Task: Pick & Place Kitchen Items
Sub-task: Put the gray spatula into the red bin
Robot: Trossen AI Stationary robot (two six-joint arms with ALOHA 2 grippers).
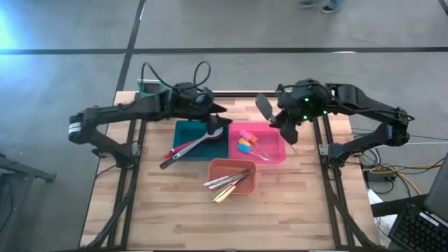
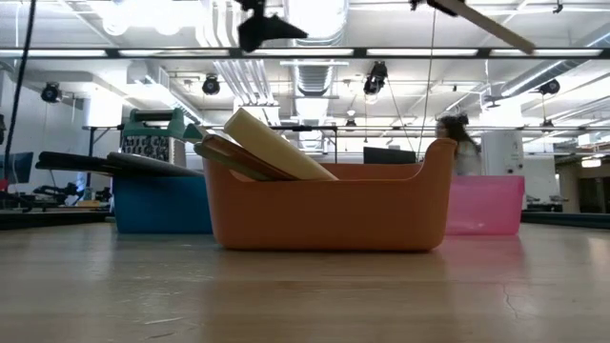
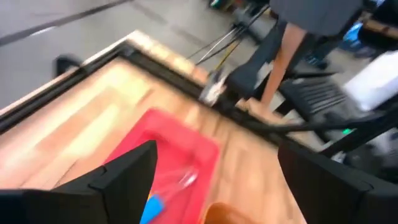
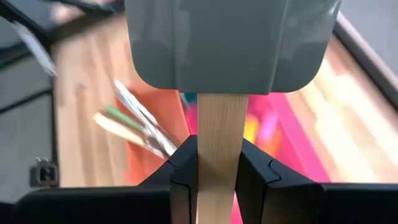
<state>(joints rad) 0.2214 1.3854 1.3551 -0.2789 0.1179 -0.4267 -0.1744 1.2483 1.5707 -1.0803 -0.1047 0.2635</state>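
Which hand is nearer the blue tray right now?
Left. The left hand hovers open over the blue tray's far edge, above the spoons. The right hand is off to the side over the pink tray, shut on a wooden-handled grey spatula.

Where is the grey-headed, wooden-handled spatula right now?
The grey spatula is off the table, clamped by its wooden handle in the right gripper, above the far edge of the pink tray in the high view.
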